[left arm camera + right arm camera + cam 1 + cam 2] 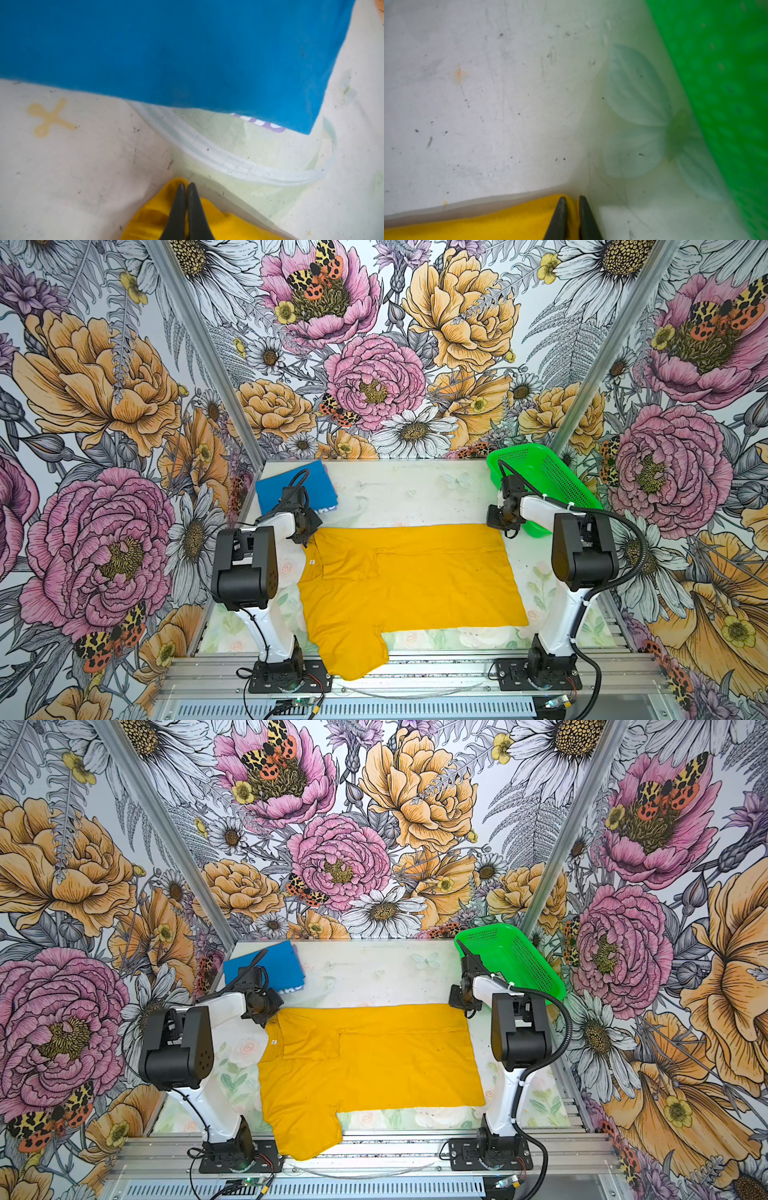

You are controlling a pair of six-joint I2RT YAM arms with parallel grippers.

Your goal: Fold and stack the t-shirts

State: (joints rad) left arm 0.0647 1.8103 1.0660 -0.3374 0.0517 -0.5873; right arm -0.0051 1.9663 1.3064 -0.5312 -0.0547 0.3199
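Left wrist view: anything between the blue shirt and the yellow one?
Only bare table separates blue shirt from yellow shirt in the left wrist view.

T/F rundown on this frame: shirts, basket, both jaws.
1. The yellow shirt lies spread out on the table. True.
2. The blue shirt sits in the green basket. False: it lies folded on the table's far left corner, and the basket stands at the far right.
3. The left jaws are shut on the yellow shirt's far left corner. True.
4. The right jaws hang wide open over the basket. False: they are shut on the yellow shirt's far right corner, beside the basket.
5. The yellow shirt overlaps the blue shirt. False: bare table shows between them.
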